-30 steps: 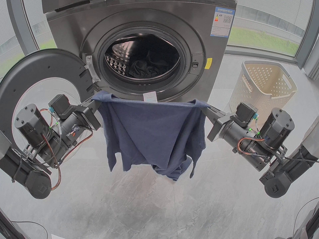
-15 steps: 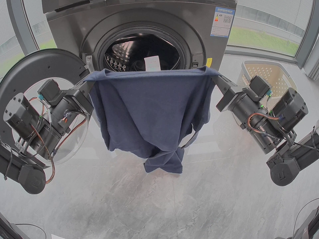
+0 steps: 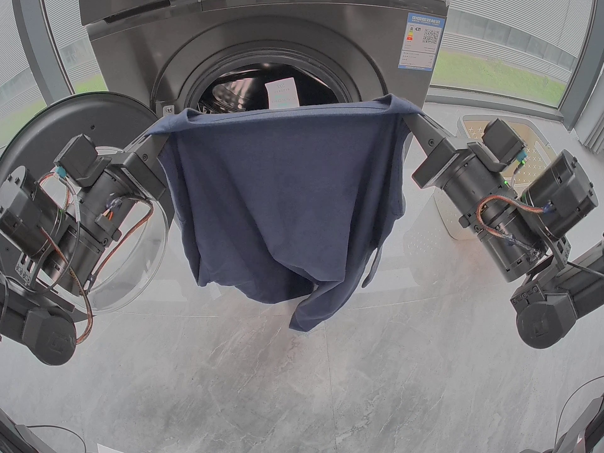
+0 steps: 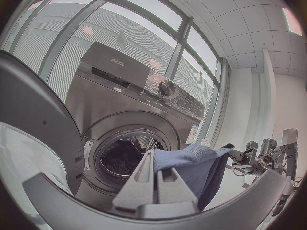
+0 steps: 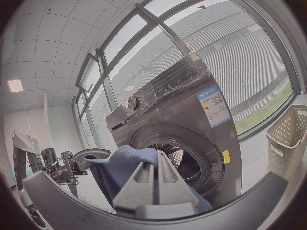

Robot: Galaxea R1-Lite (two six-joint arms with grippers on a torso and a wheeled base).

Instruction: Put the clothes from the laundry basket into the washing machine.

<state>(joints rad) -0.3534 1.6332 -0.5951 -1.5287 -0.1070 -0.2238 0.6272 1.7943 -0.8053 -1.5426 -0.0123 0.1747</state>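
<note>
Bright daylight through the windows (image 3: 522,39); soft sheen on the floor (image 3: 390,284); wrist views bend, dark-cornered

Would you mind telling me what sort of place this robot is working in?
Likely a laundry test area in an office-style building: front-loading washing machine, beige laundry basket, floor-to-ceiling windows.

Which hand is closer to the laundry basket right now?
Right. The right hand holds a corner of the blue shirt beside the laundry basket; the left hand grips the other corner, far across, by the open door.
</note>
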